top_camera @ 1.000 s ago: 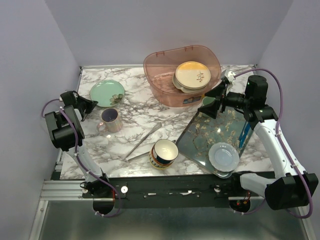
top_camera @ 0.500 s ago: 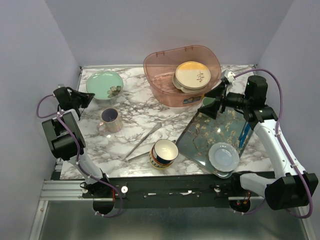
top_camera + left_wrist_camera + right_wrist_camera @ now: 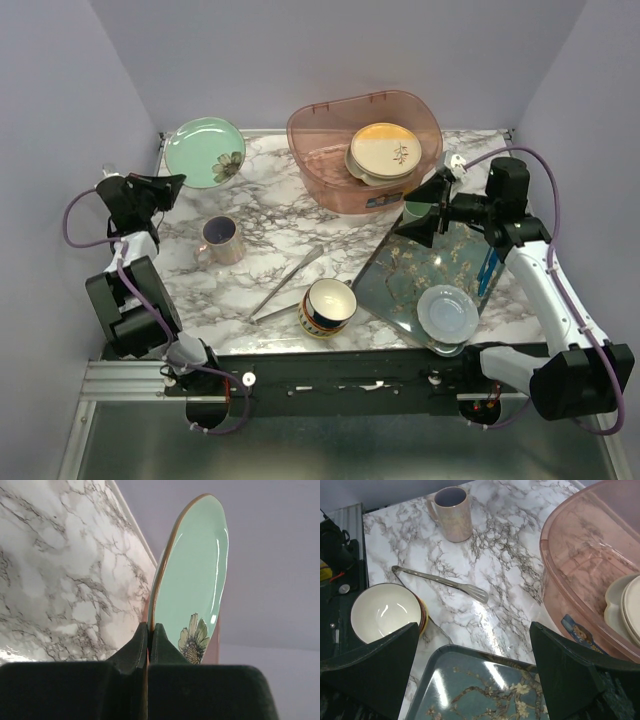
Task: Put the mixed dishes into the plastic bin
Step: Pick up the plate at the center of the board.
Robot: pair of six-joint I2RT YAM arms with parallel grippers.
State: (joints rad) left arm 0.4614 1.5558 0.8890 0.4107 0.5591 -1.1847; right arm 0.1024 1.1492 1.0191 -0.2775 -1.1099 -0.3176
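My left gripper (image 3: 170,184) is shut on the rim of the mint-green plate (image 3: 205,152), which hangs tilted above the table's far left corner. In the left wrist view the plate (image 3: 195,580) stands on edge, pinched between the jaws of the gripper (image 3: 148,630). The pink plastic bin (image 3: 330,135) at the back holds a cream plate (image 3: 385,150). A lilac mug (image 3: 220,238) and a navy-and-yellow bowl (image 3: 328,305) stand on the marble. My right gripper (image 3: 422,212) hangs open and empty over the floral tray's far corner, beside the bin (image 3: 590,555).
Metal tongs (image 3: 285,283) lie between mug and bowl. The floral tray (image 3: 400,270) at right carries a pale blue dish (image 3: 447,312). The right wrist view shows the mug (image 3: 452,512), tongs (image 3: 445,582), bowl (image 3: 385,611) and tray (image 3: 480,690).
The left arm has lifted the mint-green plate off the table, carrying it up and back toward the far left corner. The right gripper has sunk slightly.
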